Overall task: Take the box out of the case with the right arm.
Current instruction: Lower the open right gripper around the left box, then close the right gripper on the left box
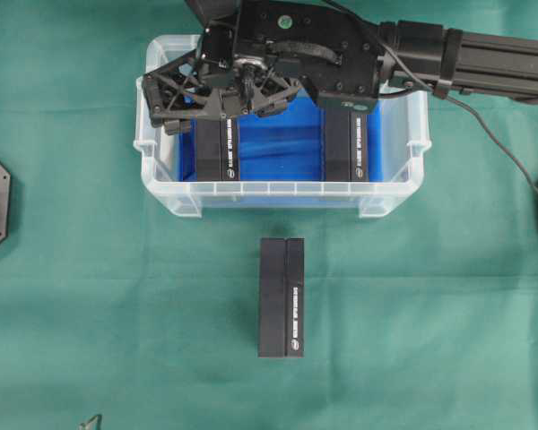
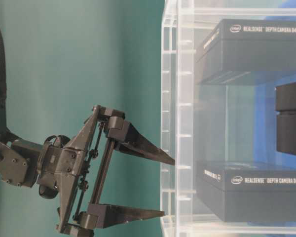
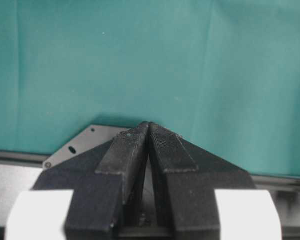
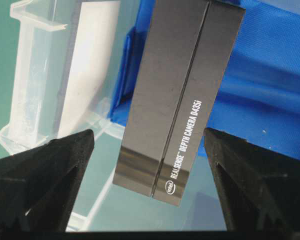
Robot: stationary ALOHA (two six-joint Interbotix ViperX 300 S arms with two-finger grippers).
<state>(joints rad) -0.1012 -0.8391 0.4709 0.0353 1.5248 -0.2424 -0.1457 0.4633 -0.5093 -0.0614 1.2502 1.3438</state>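
Skeletal black tool, matte box

Two boxes lie in the case, one left, one right; a third box lies on the counter before it

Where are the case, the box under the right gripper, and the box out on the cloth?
case (image 1: 278, 189): overhead view, on its clear front rim.
box under the right gripper (image 1: 217, 152): overhead view, on its black top face.
box on the green cloth (image 1: 281, 296): overhead view, middle of its top face.
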